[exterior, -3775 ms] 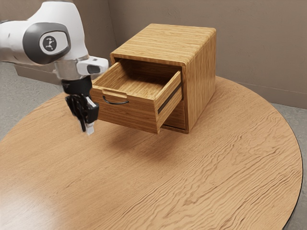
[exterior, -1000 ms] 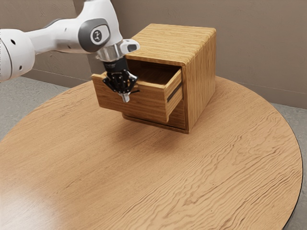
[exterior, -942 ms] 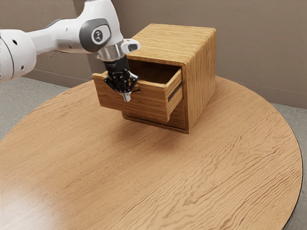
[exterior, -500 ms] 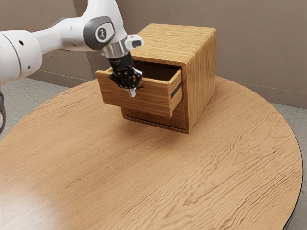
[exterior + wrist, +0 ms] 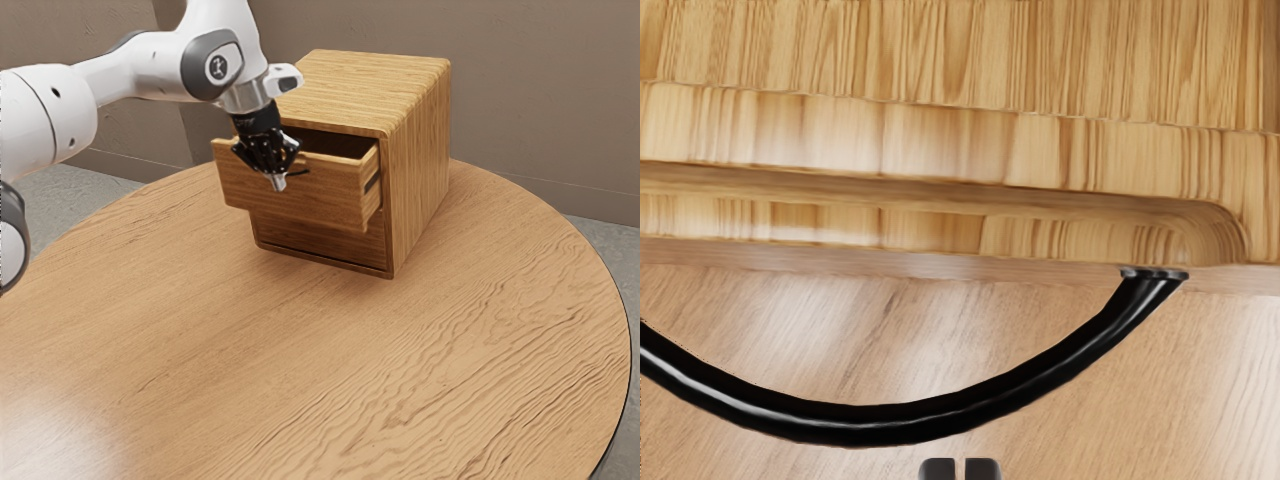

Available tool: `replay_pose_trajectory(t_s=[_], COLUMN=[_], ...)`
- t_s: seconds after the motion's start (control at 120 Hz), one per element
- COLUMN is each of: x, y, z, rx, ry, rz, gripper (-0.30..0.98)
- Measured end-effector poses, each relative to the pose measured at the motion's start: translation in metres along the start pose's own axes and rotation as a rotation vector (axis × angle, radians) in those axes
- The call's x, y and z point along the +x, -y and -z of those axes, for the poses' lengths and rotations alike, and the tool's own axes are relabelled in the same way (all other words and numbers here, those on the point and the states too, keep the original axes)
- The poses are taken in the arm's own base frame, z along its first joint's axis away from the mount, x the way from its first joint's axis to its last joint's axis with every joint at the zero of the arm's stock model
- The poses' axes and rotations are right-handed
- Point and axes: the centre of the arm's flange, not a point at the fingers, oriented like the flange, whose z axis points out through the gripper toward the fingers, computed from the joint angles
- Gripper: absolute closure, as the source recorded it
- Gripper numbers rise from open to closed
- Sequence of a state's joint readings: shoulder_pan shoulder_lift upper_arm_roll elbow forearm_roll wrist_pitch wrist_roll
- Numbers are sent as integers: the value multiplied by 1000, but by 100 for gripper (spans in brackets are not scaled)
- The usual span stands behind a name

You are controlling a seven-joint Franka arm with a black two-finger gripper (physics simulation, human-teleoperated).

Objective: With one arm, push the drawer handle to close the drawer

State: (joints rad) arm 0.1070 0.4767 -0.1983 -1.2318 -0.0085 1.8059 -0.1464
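My hand [image 5: 279, 183] is clenched on nothing, its tips by the outer side of the handle [image 5: 1010, 398]. Just beyond them, the drawer [image 5: 330, 192] stands partly out of the cabinet [image 5: 420, 160]; I judge I've reached pushing position, with the closing left to finish.

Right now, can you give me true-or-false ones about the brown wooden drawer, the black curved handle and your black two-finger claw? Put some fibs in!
1. The brown wooden cabinet stands on the round wooden table. True.
2. The brown wooden drawer is shut all the way. False: it sticks partly out of the cabinet.
3. My black two-finger claw is at the front of the drawer, by the black curved handle. True.
4. The handle is on top of the cabinet. False: it is on the drawer's front.
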Motion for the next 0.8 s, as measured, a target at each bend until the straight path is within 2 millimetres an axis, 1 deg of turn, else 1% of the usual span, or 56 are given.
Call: replay_pose_trajectory(t_s=[0.1,0.2,0.35,0.458,0.6,0.717,0.8], x=[3,8,12,16,19,21,22], y=[-2,-9,-10,-10,-9,-9,-8], z=[-6,-9,-13,-10,-2,-1,-2], rx=[4,1,-2,-6,-9,-9,-10], ry=[-7,-23,-42,-66,-95,-106,-113], rz=[-10,-25,-33,-38,-43,-46,-48], gripper=[79,79,79,76,78,77,79])
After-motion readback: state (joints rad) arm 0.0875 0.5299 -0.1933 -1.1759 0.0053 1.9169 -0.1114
